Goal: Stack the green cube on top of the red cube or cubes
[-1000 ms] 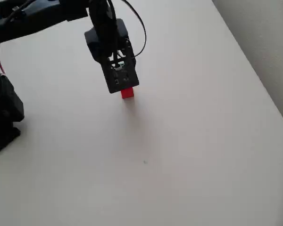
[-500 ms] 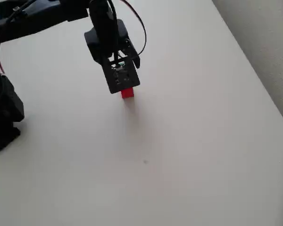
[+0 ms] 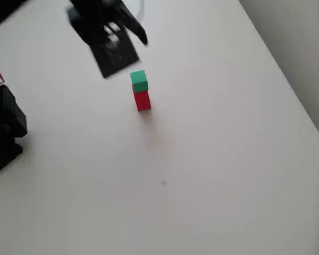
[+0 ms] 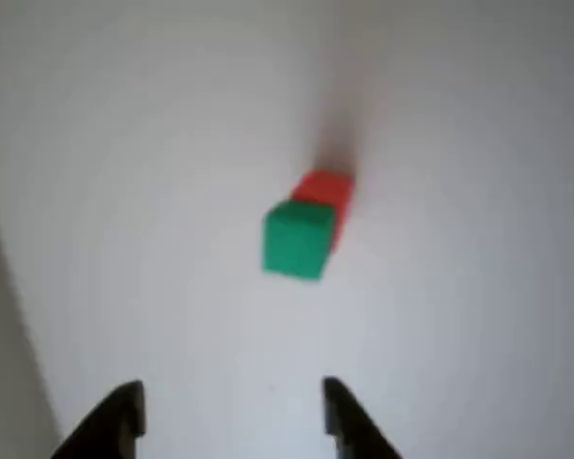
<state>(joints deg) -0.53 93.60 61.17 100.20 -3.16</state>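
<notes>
The green cube (image 3: 139,81) rests on top of the red cube (image 3: 142,100) in the overhead view, a small two-block stack on the white table. My black gripper (image 3: 128,33) is blurred, up and to the left of the stack, clear of it. In the wrist view the green cube (image 4: 298,239) sits on the red cube (image 4: 326,191) well ahead of my gripper (image 4: 231,413), whose two dark fingertips (image 4: 122,409) stand wide apart with nothing between them.
The arm's black base (image 3: 2,133) stands at the left edge of the overhead view. The white table (image 3: 202,175) ends at a slanted right edge, with a pale floor or wall (image 3: 303,42) beyond it.
The gripper has let go of the green cube, opened, and pulled up and to the left away from the stack. The green cube now sits uncovered on the red cube.
</notes>
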